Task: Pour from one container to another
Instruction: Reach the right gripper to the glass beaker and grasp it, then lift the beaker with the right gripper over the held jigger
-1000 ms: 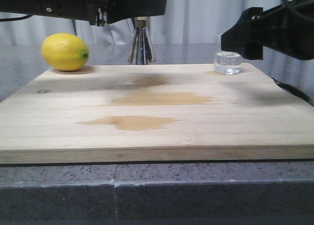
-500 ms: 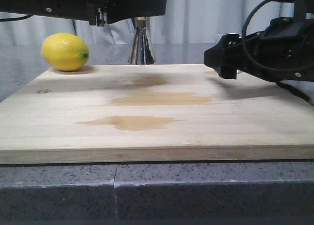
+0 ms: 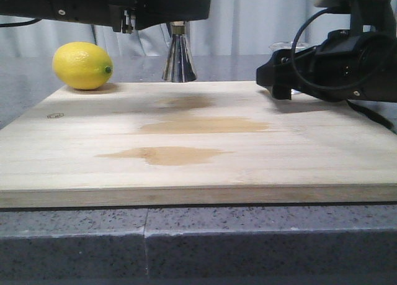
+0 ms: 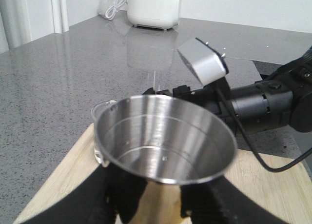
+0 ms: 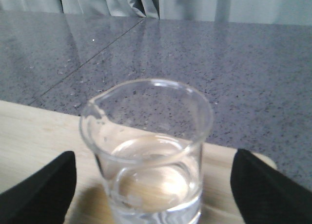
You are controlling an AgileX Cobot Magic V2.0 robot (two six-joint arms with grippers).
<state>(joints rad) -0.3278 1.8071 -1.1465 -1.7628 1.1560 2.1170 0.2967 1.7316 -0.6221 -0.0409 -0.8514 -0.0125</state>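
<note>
Right gripper (image 5: 146, 185), black: fingers (image 5: 39, 185) spread wide, one on each side of the small clear glass beaker with pour lip (image 5: 148, 155), neither touching it. In the front view the right arm (image 3: 335, 64) covers most of the beaker; only its rim (image 3: 286, 46) shows above the black housing.

Left gripper (image 4: 156, 204), black: closed on the tall shiny steel double-cone jigger (image 4: 163, 136), clamped below the upper cup. In the front view the left arm (image 3: 105, 5) crosses the top of the frame, hiding the jigger's upper cone; the lower cone (image 3: 179, 60) and narrow brass-coloured waist band (image 3: 178, 29) show beneath it.

Beaker: upright near the far right corner of the pale wooden board (image 3: 198, 148), holding clear liquid to a little over half its height.

Jigger: at the board's far edge, near the middle of that edge; whether its base rests on the surface cannot be told. Open upper cup faces up, inside looks dry. In the left wrist view the beaker's rim (image 4: 100, 112) shows just beside and behind the cup.

Yellow lemon (image 3: 82, 65): at the far left corner of the board, well apart from both vessels.

Board: three darker tan patches (image 3: 167, 154) along its middle; sits on a grey speckled stone counter (image 3: 198, 241).

White appliance (image 4: 154, 8): on the counter, well beyond the board.
</note>
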